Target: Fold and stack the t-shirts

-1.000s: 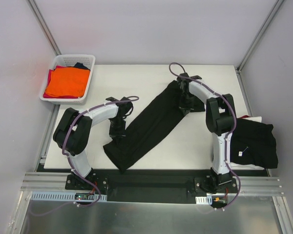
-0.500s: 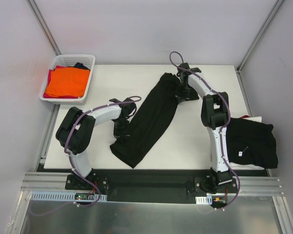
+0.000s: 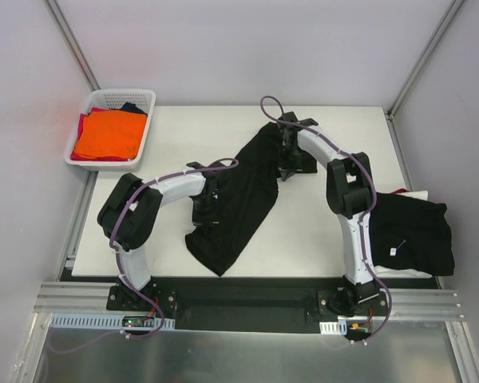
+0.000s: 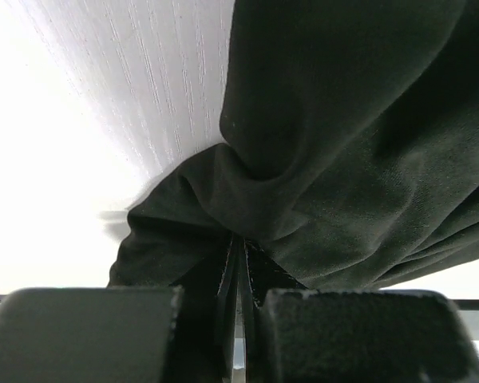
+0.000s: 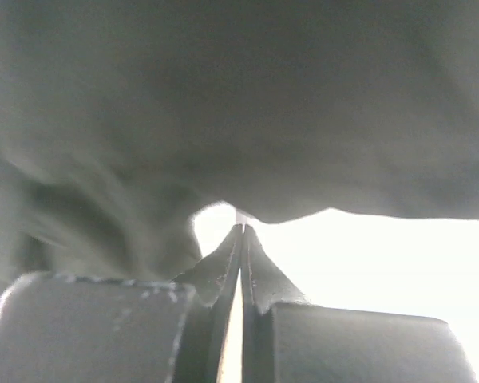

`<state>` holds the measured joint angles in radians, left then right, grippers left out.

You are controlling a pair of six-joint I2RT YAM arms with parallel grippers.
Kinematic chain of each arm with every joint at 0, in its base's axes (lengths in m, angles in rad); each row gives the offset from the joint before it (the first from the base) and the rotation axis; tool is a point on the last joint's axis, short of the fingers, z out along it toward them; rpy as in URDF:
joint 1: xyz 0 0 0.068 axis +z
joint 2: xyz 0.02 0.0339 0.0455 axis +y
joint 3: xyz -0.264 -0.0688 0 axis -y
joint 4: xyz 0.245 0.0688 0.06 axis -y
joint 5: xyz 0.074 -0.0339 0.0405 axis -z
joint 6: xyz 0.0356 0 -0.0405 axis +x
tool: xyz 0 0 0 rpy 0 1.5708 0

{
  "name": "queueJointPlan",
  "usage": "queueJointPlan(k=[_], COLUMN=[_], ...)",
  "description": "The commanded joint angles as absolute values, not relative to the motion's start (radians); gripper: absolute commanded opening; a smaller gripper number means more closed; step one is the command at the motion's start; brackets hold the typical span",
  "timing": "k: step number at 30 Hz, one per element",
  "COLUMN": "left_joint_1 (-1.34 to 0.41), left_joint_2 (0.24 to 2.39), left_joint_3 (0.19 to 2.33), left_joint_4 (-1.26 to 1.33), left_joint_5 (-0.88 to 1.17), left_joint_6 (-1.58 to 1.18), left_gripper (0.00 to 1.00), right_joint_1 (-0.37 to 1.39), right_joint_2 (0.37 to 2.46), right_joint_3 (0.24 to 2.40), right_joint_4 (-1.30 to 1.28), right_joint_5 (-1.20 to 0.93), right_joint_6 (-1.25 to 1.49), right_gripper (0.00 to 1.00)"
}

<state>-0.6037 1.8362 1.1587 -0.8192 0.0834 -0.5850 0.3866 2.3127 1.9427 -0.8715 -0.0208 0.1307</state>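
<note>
Left gripper point(image 4: 241, 265) is seen pinched shut on a bunched edge of the crumpled black cloth t-shirt point(image 3: 241, 187), whose long axis is laid diagonally across the white table point(image 3: 319, 239), from near-left to far-right. Right gripper point(image 3: 288, 162) is likewise closed, apparently on the far end. Each end is served by its nearer arm, and both forearms are reached inward with wrists bent low

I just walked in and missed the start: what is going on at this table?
Two robot arms hold one black shirt between them at the middle of the table. The left tool is shut on its near end and the right tool on its far end. More dark shirts lie at the right edge. An orange shirt tops the basket at far left.
</note>
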Motion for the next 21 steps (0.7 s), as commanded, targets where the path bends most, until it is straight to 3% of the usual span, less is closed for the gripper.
queueJointPlan(k=[1,5,10,16,21], left_joint_1=[-0.615,-0.615,-0.617,-0.615,-0.618], left_joint_2=[1.833,1.835,1.832,1.806,1.766], left_joint_3=[1.192,1.212,1.212,1.233,1.371], left_joint_4=[-0.833,-0.845,-0.856,-0.885,-0.939], left_joint_5=[0.094,0.087,0.089,0.094,0.1], left_joint_6=[-0.595,-0.583,-0.575,-0.566,-0.565], left_gripper=[0.0,0.0,0.0,0.0,0.02], right_joint_1=[0.329,0.264,0.224,0.221,0.221], right_joint_2=[2.168,2.096,2.066,2.149,2.186], right_joint_3=[1.872,1.749,1.744,1.913,1.996], right_joint_4=[-0.986,-0.966,-0.947,-0.928,-0.876], right_joint_5=[0.101,0.101,0.097,-0.024,-0.121], right_joint_6=[0.094,0.068,0.051,0.051,0.072], right_gripper=[0.01,0.01,0.01,0.01,0.01])
